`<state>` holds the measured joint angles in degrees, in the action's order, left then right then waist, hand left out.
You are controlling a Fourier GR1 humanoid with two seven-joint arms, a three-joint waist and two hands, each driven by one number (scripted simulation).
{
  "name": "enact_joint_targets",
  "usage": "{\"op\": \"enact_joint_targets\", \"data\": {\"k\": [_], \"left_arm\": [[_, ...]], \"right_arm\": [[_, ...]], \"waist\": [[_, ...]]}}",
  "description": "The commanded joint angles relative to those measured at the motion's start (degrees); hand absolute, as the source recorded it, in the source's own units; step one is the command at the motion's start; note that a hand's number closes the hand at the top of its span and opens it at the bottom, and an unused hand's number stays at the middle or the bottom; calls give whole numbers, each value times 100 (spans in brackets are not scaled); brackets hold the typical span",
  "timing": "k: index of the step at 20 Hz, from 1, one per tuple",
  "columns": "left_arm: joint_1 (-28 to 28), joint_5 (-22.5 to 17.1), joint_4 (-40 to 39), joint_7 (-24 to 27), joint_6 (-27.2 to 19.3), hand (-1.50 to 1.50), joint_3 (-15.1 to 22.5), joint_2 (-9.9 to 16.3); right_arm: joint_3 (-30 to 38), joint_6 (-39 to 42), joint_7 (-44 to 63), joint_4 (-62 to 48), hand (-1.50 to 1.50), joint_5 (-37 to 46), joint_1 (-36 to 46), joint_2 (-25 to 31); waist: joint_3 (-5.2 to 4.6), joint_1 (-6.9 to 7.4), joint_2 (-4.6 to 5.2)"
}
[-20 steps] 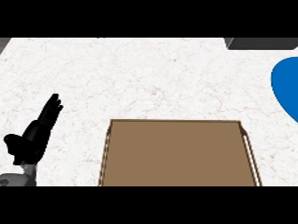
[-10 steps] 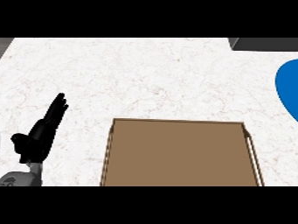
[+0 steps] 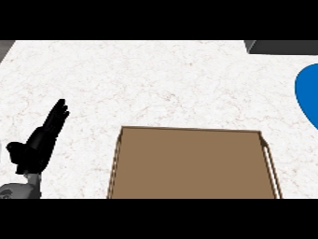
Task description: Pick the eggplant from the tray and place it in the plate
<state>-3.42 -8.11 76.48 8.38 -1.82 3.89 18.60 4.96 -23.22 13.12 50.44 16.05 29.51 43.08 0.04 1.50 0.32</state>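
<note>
Showing only its bare brown floor, the tray (image 3: 192,163) is sitting at the counter's (image 3: 154,79) near edge, with the eggplant nowhere visible. Well right, the blue plate (image 3: 316,100) is lying. Left hand (image 3: 41,140) is resting beside the tray, fingers straight.

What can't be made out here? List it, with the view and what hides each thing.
All in the head view:
- Eggplant: nowhere visible; the tray shows only a bare floor, its near end cut off by the lower edge.
- Right hand: not in view.
- Blue plate: cut off by the right edge.
- Left hand: visible, open, holding nothing.
</note>
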Motion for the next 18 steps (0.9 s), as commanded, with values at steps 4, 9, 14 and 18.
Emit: {"op": "enact_joint_targets", "data": {"k": [4, 9, 14, 18], "left_arm": [[-311, 112, -399, 93, 41, 0, -152, -128], [188, 29, -112, 256, 168, 0, -187, -84], [199, 163, 13, 64, 7, 0, -108, -178], [-167, 18, 62, -332, 31, 0, -391, 4]], "right_arm": [[597, -97, -649, -1468, -150, -235, 781, -369], [1348, -750, -1232, -1038, -150, -868, 591, -578], [2422, 167, -1970, -755, -150, -2076, -14, -232], [2964, 722, -2628, -430, -150, -2681, -1032, -411]], "waist": [[1, -67, 4], [4, -82, -13], [9, -218, -40], [2, -283, -54]]}}
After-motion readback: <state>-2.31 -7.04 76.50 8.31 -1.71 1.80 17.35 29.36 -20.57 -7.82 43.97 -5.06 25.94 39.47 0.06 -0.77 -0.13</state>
